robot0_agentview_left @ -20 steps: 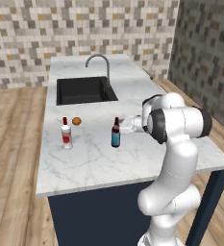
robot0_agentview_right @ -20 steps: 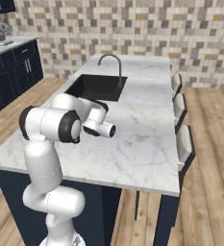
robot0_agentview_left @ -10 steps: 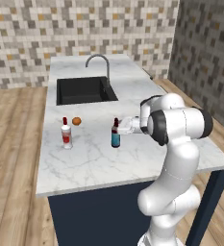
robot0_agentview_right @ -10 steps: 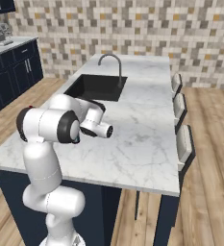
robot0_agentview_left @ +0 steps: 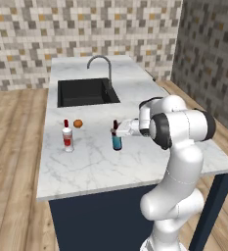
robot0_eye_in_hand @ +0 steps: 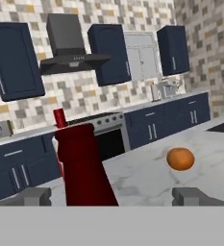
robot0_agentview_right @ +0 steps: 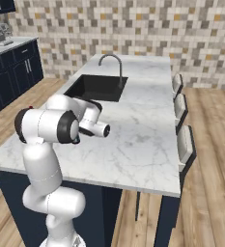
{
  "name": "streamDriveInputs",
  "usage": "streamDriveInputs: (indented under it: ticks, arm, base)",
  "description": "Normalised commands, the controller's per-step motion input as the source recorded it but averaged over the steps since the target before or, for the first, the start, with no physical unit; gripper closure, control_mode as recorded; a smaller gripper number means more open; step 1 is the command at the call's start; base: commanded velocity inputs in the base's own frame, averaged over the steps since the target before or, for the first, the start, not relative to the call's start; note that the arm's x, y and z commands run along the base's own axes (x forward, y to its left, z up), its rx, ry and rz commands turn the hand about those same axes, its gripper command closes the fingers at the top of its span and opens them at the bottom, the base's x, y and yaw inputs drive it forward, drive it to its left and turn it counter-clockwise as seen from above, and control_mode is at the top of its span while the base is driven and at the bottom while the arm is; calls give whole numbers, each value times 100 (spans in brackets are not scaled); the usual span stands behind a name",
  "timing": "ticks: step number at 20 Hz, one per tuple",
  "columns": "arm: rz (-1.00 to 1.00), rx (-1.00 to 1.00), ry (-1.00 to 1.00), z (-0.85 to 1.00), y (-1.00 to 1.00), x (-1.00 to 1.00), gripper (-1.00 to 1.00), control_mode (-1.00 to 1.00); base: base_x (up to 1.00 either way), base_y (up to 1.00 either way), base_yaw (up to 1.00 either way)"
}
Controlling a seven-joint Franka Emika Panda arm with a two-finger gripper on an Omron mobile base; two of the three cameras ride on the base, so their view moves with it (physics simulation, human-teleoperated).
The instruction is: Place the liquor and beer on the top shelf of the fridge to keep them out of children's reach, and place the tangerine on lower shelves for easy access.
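Counter (robot0_agentview_left: pixel 135 166) of white marble carries everything here. Beer (robot0_agentview_left: pixel 116 138) stands upright between the spread fingers (robot0_eye_in_hand: pixel 32 197) of the gripper (robot0_agentview_left: pixel 119 131), close in and not clamped. Liquor (robot0_agentview_left: pixel 67 137) stands beyond the fingertips, well apart. Tangerine (robot0_eye_in_hand: pixel 180 158) lies ahead of the right-hand finger, on the marble.

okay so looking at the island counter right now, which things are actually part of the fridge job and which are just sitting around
Part of the job:
- beer, standing between the open gripper fingers
- liquor, upright on the counter
- tangerine, beside the liquor

Just there:
- sink and faucet
- stools along the island
- range hood
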Motion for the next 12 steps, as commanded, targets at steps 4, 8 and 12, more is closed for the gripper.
streamDriveInputs:
  ticks: [4,8,12]
  arm:
    - [0,0,2,0,4,14,-100,-100]
    - [0,0,2,0,0,19,100,-100]
    - [0,0,2,0,0,21,100,-100]
  base:
    - [0,0,0]
    - [0,0,0]
    - [0,0,0]
